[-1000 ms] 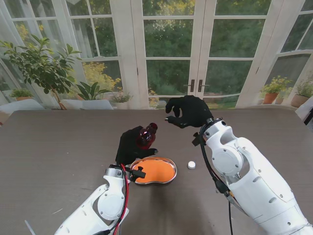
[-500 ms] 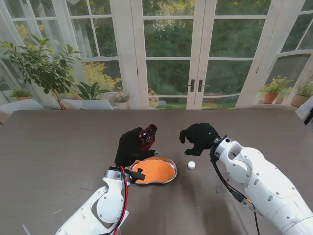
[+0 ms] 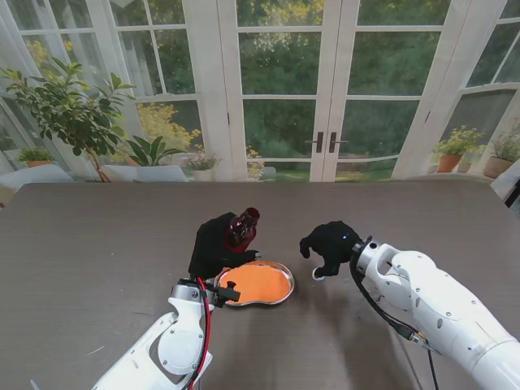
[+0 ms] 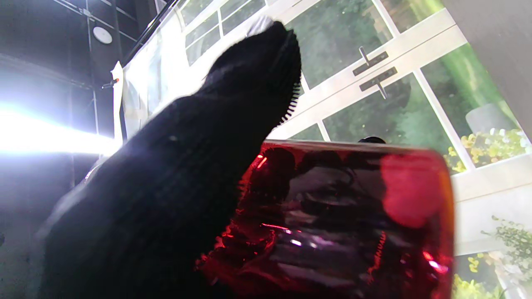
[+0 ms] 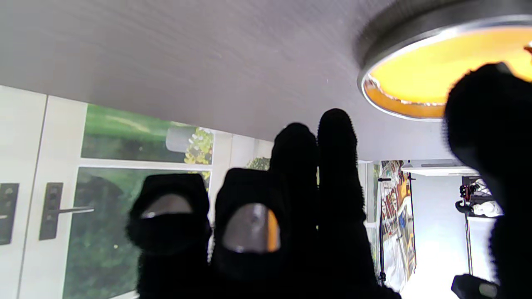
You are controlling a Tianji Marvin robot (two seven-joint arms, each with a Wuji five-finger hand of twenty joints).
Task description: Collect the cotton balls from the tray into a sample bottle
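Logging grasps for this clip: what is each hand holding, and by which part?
The left hand holds the red bottle around its body, neck clear of the fingers. The right hand is curled down over the table; whether it grips anything cannot be told.

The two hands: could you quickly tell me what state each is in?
Left hand: shut on the red bottle.
Right hand: curled down over the table; grasp cannot be told.
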